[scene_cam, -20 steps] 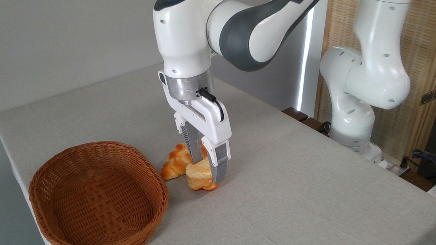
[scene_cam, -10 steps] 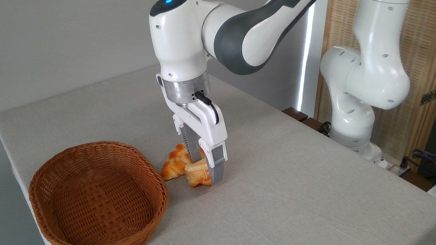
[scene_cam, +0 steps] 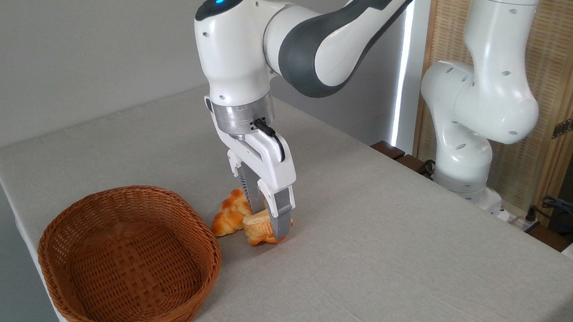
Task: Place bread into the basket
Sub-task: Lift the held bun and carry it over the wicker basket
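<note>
Bread and basket on the grey table (scene_cam: 413, 255): the oval wicker basket (scene_cam: 128, 261) sits empty at the near-left corner, lower-left of the arm's tool. The braided loaf (scene_cam: 230, 214) lies between basket and gripper. The gripper (scene_cam: 268, 220) points down, jaws still wide around the small bun (scene_cam: 257, 229) and starting to close, which rests at table level just beside the loaf. Your carry, judged from here, runs lower-left over the thick rim; lift first so the bun clears it.

basket (scene_cam: 127, 258) near rim cut by bottom edge, braided loaf (scene_cam: 230, 214) partly hidden behind hand (scene_cam: 267, 220)
</note>
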### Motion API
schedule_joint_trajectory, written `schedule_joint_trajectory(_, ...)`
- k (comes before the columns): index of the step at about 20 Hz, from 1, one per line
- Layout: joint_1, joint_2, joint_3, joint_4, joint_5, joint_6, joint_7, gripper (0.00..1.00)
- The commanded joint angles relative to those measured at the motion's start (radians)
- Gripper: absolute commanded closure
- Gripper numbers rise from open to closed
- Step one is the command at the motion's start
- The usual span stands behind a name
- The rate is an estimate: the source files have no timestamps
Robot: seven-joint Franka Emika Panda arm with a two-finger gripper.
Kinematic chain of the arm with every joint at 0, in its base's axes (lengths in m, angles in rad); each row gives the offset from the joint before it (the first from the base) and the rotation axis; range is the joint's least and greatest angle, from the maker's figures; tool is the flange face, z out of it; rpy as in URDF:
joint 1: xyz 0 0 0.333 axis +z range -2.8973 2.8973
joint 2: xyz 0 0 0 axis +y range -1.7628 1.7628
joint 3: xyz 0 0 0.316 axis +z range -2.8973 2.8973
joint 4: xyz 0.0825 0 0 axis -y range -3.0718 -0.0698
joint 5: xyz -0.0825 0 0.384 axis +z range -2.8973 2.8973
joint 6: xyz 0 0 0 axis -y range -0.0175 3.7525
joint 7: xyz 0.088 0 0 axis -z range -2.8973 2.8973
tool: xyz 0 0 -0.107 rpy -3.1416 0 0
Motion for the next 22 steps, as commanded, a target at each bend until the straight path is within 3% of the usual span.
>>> schedule_joint_trajectory(1,0.0,0.002,0.001,-0.005,-0.011,0.022,0.018,0.75)
schedule_joint_trajectory(12,0.0,-0.006,0.007,0.034,-0.013,0.003,0.016,0.75)
schedule_joint_trajectory(22,0.003,-0.006,0.012,0.184,-0.074,-0.006,0.012,0.72)
